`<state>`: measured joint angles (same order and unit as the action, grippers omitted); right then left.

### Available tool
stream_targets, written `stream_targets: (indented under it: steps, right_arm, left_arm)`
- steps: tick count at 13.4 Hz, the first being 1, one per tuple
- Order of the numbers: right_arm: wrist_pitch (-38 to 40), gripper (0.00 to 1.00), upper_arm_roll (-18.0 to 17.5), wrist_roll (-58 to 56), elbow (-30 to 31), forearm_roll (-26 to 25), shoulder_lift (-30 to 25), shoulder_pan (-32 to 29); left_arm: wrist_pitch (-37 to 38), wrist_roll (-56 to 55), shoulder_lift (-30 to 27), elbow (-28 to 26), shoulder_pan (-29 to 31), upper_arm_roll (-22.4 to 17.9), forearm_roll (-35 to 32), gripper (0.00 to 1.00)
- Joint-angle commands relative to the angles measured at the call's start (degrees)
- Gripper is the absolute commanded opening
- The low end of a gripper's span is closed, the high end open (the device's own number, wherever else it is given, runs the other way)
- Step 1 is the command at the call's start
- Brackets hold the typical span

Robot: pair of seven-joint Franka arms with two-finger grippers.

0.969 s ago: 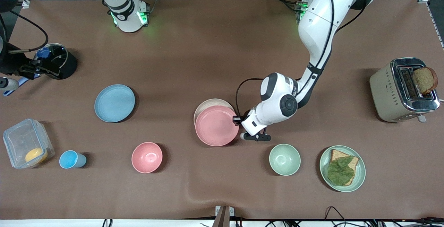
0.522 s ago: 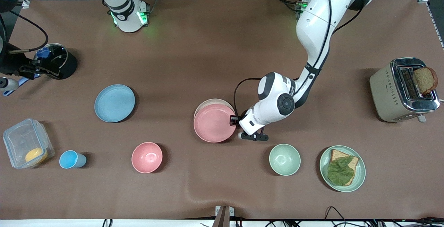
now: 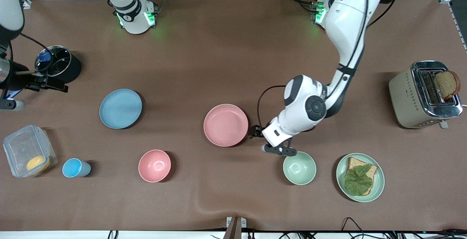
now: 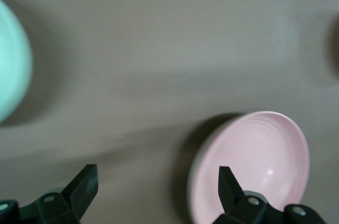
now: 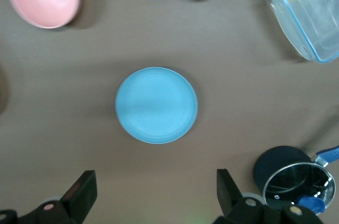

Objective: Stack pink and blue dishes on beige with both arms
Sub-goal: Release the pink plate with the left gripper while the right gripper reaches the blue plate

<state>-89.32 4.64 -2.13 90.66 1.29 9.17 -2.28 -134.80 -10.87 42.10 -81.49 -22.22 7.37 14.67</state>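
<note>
The pale pink plate [image 3: 226, 125] [image 4: 254, 166] lies flat at mid-table, squarely on the beige plate, which it hides. My left gripper [image 3: 254, 132] [image 4: 156, 170] hangs open and empty just off the pink plate's rim, on the left arm's side. The light blue plate [image 3: 120, 108] [image 5: 156, 105] lies alone toward the right arm's end. My right gripper [image 3: 54, 84] [image 5: 156, 173] is open and empty, up in the air beside the dark pot, looking down at the blue plate.
A pink bowl [image 3: 154, 165], a small blue cup [image 3: 74, 168] and a clear container [image 3: 29, 151] sit nearer the front camera. A lidded pot [image 3: 58, 64] stands by the right gripper. A green bowl [image 3: 299, 168], a green plate with bread [image 3: 360, 177] and a toaster [image 3: 425, 95] occupy the left arm's end.
The pink plate slid fully over the beige plate and was let go. The left gripper opened and drew back toward the green bowl. The right arm shifted slightly near the pot.
</note>
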Motion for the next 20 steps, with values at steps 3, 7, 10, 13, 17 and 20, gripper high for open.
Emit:
stream_targets:
  steps: [3, 7, 10, 13, 17, 20]
  right_arm:
    - [-1.6, 1.0, -0.6, -0.2, -0.1, -0.9, 8.0, -5.5]
    - [-10.9, 1.0, -0.6, -0.3, 9.1, -0.9, 8.1, -6.9]
    - [-19.2, 1.0, -0.6, -3.0, 14.5, -0.8, 8.5, -7.9]
    - [-28.2, 1.0, -0.7, -7.5, 18.8, -0.1, 11.4, -9.8]
    - [-31.4, 1.0, -0.8, -13.0, 19.0, 9.0, 17.2, -11.5]
    - [-32.0, 1.0, -0.9, -13.2, 18.8, 13.5, 20.1, -11.6]
  left_arm:
    - [7.3, 0.6, -6.7, -1.0, 5.6, 0.0, -11.1, 1.0]
    - [12.4, 0.6, -10.4, -1.2, 13.7, 0.0, -13.1, 1.0]
    - [16.7, 0.8, -13.7, -1.1, 18.0, 0.0, -20.0, 1.0]
    - [17.4, 0.9, -17.9, -1.1, 22.7, 0.6, -21.7, 1.0]
    - [22.7, 1.0, -23.6, -1.1, 27.5, 0.8, -20.2, 1.0]
    - [30.4, 1.2, -27.1, -1.3, 28.5, 0.4, -20.0, 1.0]
